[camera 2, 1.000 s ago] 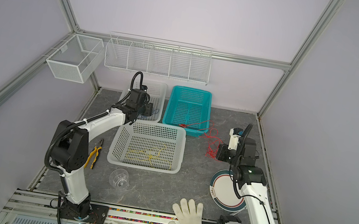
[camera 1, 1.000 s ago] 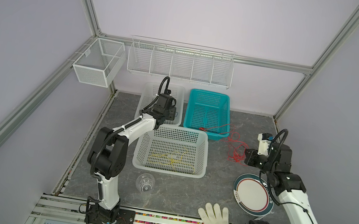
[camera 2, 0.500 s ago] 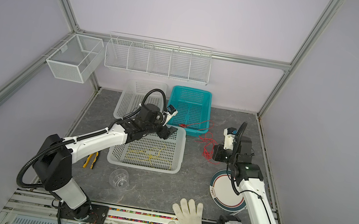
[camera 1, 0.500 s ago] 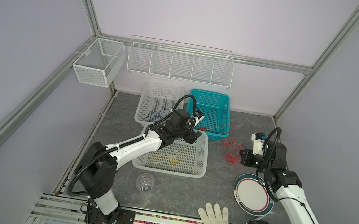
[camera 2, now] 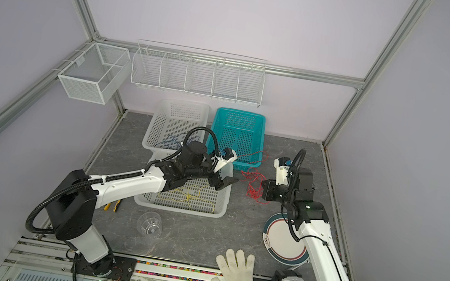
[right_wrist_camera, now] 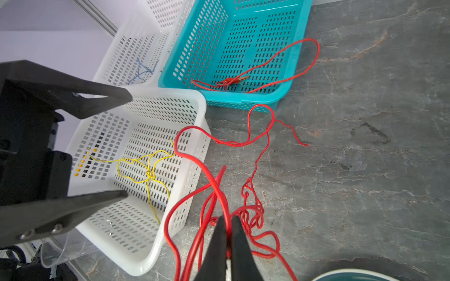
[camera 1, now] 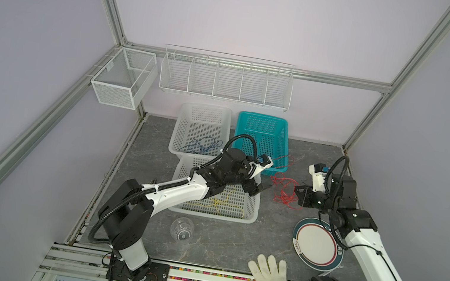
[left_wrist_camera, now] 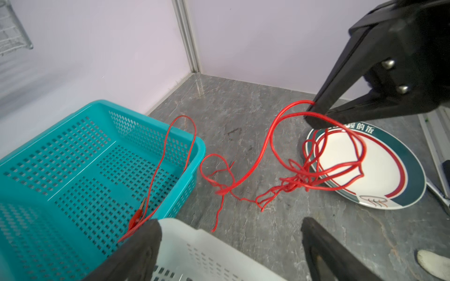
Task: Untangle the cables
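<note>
Jaws of the right gripper (right_wrist_camera: 226, 220) were clamped on the red cable (right_wrist_camera: 220, 192); those of the left gripper (left_wrist_camera: 229, 225) stood wide apart, empty. The yellow cable (right_wrist_camera: 149, 174) lay in the near white basket (right_wrist_camera: 202, 102), the red cable's loops on the table (right_wrist_camera: 341, 170) beside it, its clip (right_wrist_camera: 233, 80) in the teal basket (right_wrist_camera: 243, 99), the blue cable (right_wrist_camera: 141, 70) in the far white basket (camera 1: 206, 107)

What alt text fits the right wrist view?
The right gripper is shut on the red cable, which trails across the table into the teal basket. The open left gripper hangs by a white basket holding a yellow cable.
</note>
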You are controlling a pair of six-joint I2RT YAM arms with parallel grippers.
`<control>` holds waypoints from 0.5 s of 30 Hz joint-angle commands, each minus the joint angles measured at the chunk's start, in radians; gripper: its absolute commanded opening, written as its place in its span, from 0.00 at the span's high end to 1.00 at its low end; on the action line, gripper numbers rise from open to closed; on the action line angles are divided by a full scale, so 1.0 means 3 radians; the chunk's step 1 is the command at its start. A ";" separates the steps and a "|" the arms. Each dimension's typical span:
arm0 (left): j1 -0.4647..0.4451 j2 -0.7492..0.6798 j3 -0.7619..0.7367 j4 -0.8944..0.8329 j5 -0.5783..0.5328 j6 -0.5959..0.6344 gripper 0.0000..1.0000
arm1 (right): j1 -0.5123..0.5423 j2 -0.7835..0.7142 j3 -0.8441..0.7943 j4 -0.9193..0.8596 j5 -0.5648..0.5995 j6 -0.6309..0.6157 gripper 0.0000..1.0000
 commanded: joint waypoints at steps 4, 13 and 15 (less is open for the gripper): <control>-0.0015 0.0223 0.0263 0.0149 0.0164 0.0040 0.12 | 0.0038 -0.0028 0.0088 -0.0037 -0.0229 -0.0096 0.92; -0.0074 0.0349 0.0389 0.0078 0.0304 0.0027 0.26 | 0.0038 -0.0013 0.0111 0.0017 -0.0375 -0.0068 0.92; -0.0084 0.0361 0.0409 0.0057 0.0324 0.0026 0.31 | 0.0038 -0.0005 0.0113 0.0048 -0.0420 -0.0054 0.92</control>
